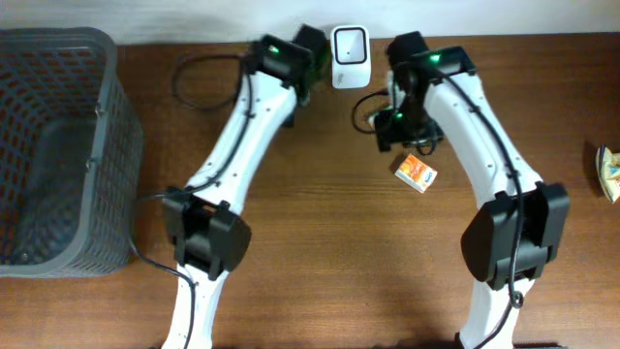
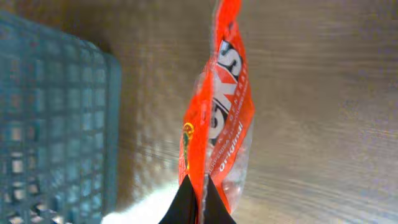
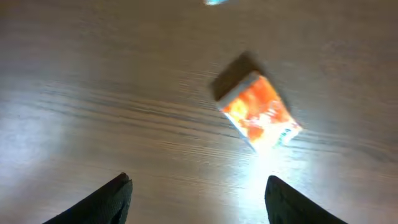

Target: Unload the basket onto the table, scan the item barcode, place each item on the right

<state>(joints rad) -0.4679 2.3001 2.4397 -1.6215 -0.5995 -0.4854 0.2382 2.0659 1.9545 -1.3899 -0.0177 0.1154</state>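
Shut left jaws pinching orange packet point(image 2: 217, 124) edge; right jaws spread, empty, orange box point(image 3: 258, 112) beyond

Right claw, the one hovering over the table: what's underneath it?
Bare wooden table, with a small orange box lying just ahead of the open claw. The box's underside is hidden.

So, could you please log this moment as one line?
left tool: shut on orange packet | right tool: open, empty | orange box: on table

grey mesh basket point(image 1: 39, 223) at left, brown wooden table point(image 1: 339, 271) beneath
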